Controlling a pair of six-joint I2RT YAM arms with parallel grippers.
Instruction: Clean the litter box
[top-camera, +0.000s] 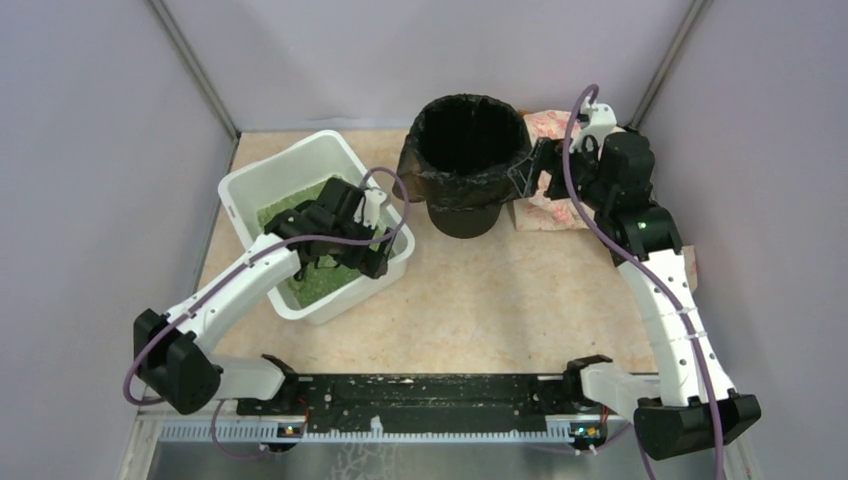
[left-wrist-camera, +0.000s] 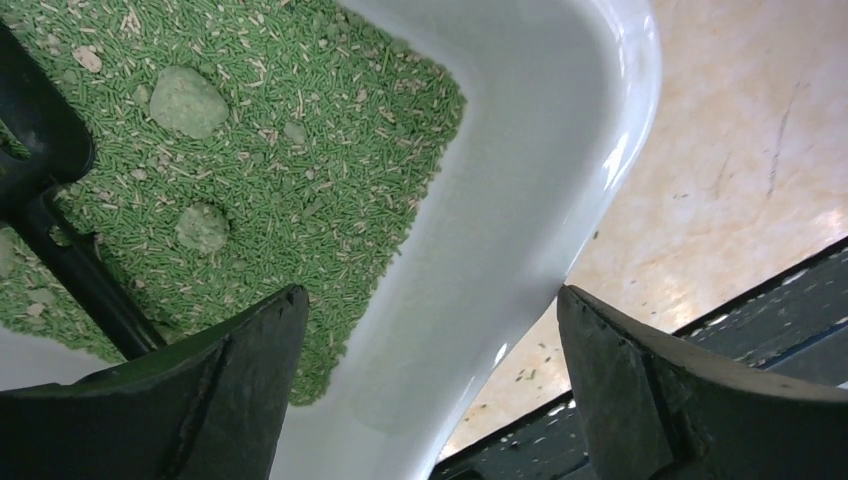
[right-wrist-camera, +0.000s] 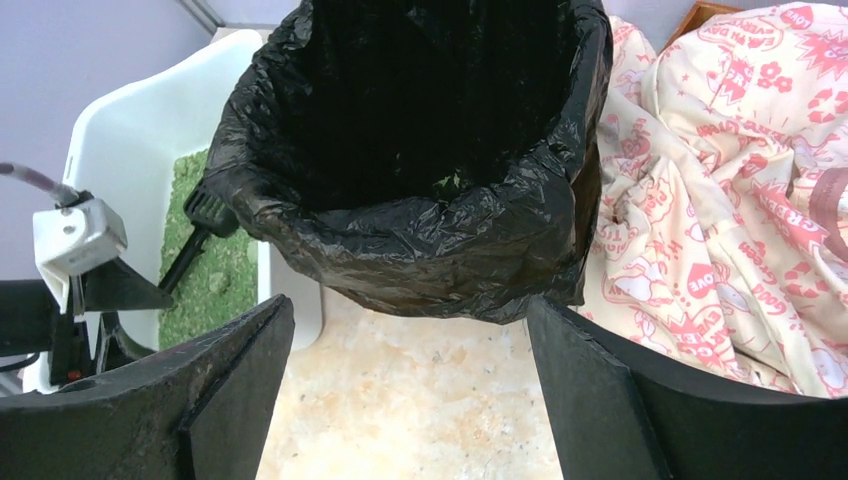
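A white rectangular litter box with rounded corners sits on the beige tabletop just left of the black-bagged bin, close to it but not touching. It is wider than the bin and holds a bed of green granular litter in which two rounded clumps lie. The left gripper hangs over the tub's corner on the side toward the bin. Its jaws are spread wide and hold nothing, with one finger above the litter and the other outside the wall. A black long-handled tool rests in the litter, cut off by the edge of the left wrist view. From above, the left arm hides it and much of the litter's middle. The right gripper is just right of the bin and faces it, its jaws likewise wide apart and empty. The bin's inside is too dark to make out, apart from a few green flecks on the bag. To the right of the bin lies a crumpled cream cloth with pink print.
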